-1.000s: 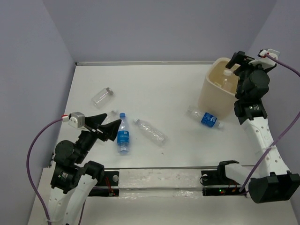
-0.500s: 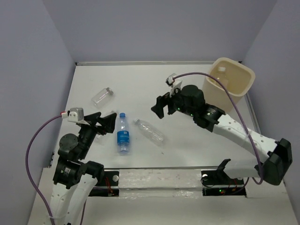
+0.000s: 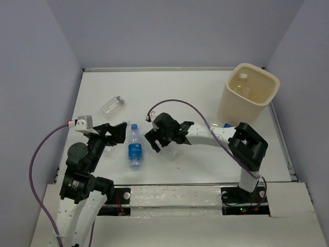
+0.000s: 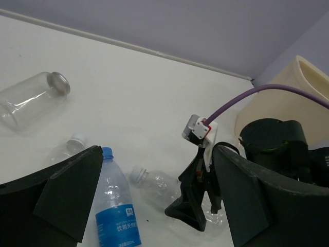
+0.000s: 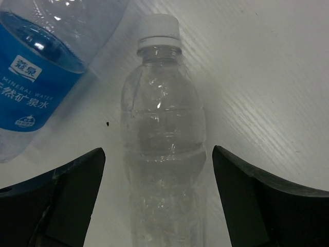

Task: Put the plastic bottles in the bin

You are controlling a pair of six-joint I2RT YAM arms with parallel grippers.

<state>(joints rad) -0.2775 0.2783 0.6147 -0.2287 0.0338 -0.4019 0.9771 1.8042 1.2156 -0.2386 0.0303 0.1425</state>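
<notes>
A: Open or shut?
B: The right gripper [image 5: 157, 152] is open, straddling a clear bottle [image 5: 164, 128] at centre. The left gripper [image 3: 119, 131] is open, lower left.
A: And the bin [image 3: 234, 110]?
B: Upper right. A blue-label bottle [image 3: 134, 149] lies beside the clear one.

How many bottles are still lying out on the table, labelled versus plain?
Blue-label bottle: 1, and a blue patch beside the bin may be a second
Label-less bottles: 3, the stubby one, the small one, the long one
Total: 4 certain
</notes>
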